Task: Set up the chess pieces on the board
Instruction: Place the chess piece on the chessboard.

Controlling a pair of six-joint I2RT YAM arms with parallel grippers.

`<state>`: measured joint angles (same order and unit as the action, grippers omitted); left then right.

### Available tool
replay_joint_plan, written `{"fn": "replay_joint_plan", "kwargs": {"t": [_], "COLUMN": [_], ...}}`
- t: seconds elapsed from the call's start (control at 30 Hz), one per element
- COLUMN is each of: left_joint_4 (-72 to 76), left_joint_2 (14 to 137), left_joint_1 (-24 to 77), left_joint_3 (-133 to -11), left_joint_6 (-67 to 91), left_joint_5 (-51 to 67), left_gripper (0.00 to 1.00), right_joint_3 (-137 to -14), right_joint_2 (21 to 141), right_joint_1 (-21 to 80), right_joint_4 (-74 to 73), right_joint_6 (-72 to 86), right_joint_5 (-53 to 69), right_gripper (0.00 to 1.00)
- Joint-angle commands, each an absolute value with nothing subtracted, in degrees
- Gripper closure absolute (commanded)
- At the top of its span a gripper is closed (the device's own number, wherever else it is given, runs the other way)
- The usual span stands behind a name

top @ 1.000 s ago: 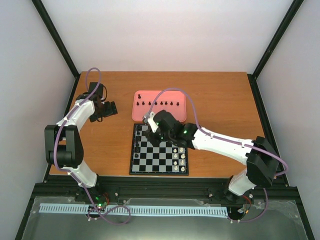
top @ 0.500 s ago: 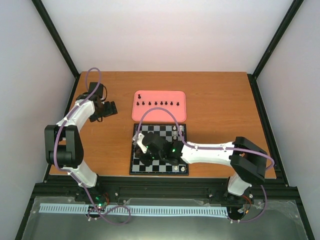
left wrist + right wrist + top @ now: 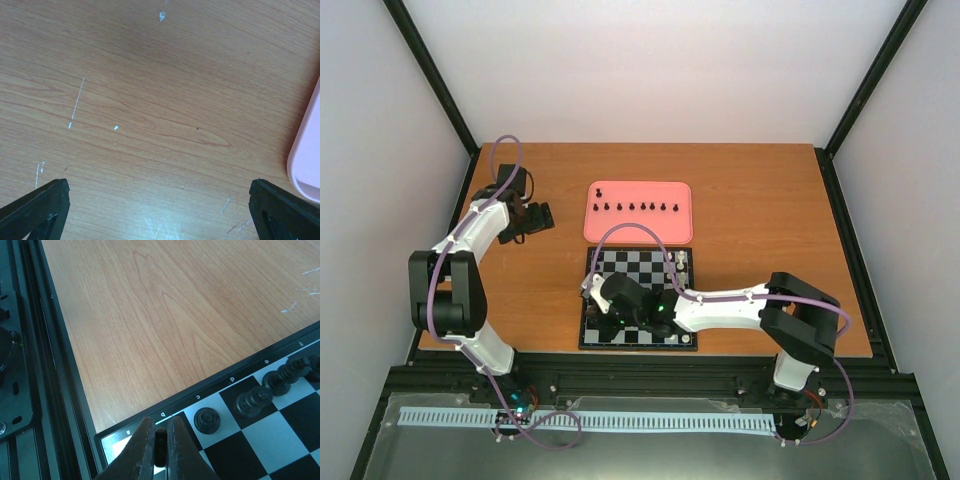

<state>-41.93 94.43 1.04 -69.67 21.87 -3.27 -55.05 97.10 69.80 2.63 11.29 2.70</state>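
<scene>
The board point(image 3: 638, 262) lies at the table's middle front. My right gripper point(image 3: 603, 312) hangs over its near-left corner, shut on a small black chess piece point(image 3: 160, 450) that stands upright between the fingers point(image 3: 148, 440), above the square by the border letter b. At least four black pieces point(image 3: 206, 420) point(image 3: 254, 401) point(image 3: 285, 377) stand along that edge row of the board point(image 3: 215, 390). Several more black pieces point(image 3: 633, 207) stand in a row on the pink tray point(image 3: 640, 232). My left gripper point(image 3: 542, 218) is open over bare wood point(image 3: 159, 187), left of the tray.
A white piece point(image 3: 680, 262) stands at the board's far right corner. The pink tray's rounded corner point(image 3: 307, 150) shows at the right of the left wrist view. The black table frame point(image 3: 30, 390) runs close beside the board's near-left corner.
My right arm has swung from the board's far-left part toward its near-left corner, staying shut. The left arm has not moved.
</scene>
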Motion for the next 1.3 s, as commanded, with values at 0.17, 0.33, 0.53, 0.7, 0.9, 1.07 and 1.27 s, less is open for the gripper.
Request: {"fn": "replay_joint_plan", "kwargs": {"t": [0.17,0.33,0.53,0.7,0.9,1.07,1.27], "left_joint_4": [-41.4,-41.7,-41.8,-41.6,-41.6,-41.3,-41.2], "left_joint_2": [92.1,92.2,92.1,92.2,92.6,93.1,93.5], "left_joint_1": [1.0,1.1,1.0,1.0,1.0,1.0,1.0], "left_joint_3": [-69.9,-70.2,-70.0,-69.8,-70.1,-70.0,-70.1], "left_joint_6": [21.9,21.8,21.7,21.7,21.6,21.7,21.7], "left_joint_5": [-4.6,-4.9,-5.4,-5.4,-5.4,-5.4,-5.4], "left_gripper": [0.00,0.00,0.00,0.00,0.00,0.00,0.00], "right_joint_3": [-52.4,-52.3,-52.2,-51.6,-51.9,-52.1,-52.2], "right_joint_2": [99.3,100.1,101.1,102.2,103.4,103.8,104.3], "right_joint_1": [70.4,70.4,70.4,70.4,70.4,70.4,70.4], "right_joint_4": [9.2,10.4,10.9,12.0,11.9,11.6,11.5], "right_joint_6": [12.1,12.2,12.6,12.4,12.1,11.9,11.8], "right_joint_5": [4.0,5.5,6.3,6.0,5.1,3.9,3.3], "right_gripper": [0.97,0.97,0.97,0.97,0.97,0.97,0.97]}}
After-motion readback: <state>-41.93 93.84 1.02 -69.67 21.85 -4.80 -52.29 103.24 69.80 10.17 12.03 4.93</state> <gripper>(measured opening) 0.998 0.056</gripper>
